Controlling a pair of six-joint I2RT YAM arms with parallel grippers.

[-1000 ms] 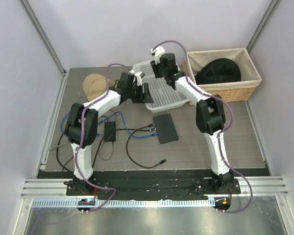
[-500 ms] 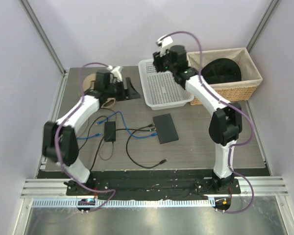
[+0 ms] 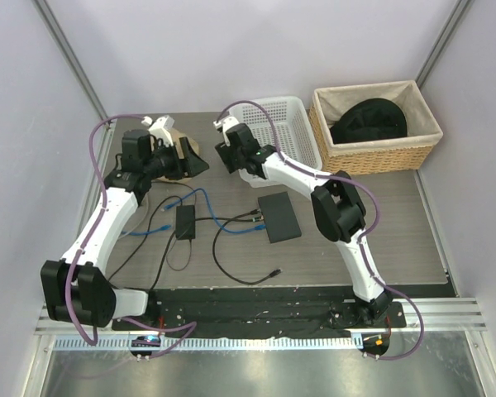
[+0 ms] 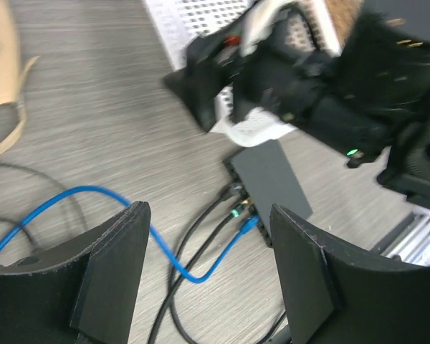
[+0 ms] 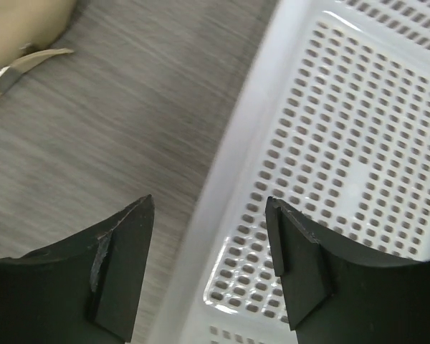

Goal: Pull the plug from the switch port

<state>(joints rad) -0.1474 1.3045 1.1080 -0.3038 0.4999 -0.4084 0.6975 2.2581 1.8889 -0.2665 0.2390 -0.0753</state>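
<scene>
Your left pincer [image 4: 208, 276] hangs with its fingers spread and nothing between them. The right pincer [image 5: 209, 269] is just as wide and empty, over the rim of the white perforated basket [image 5: 330, 143]. Only the left wrist view shows the switch [image 4: 269, 175] ahead of those fingers, a blue cable [image 4: 82, 190] and black leads meeting its socket edge, with the right pincer crossing beyond it. Overhead, an adapter brick [image 3: 186, 222] lies left of the switch, both well apart from either pincer.
</scene>
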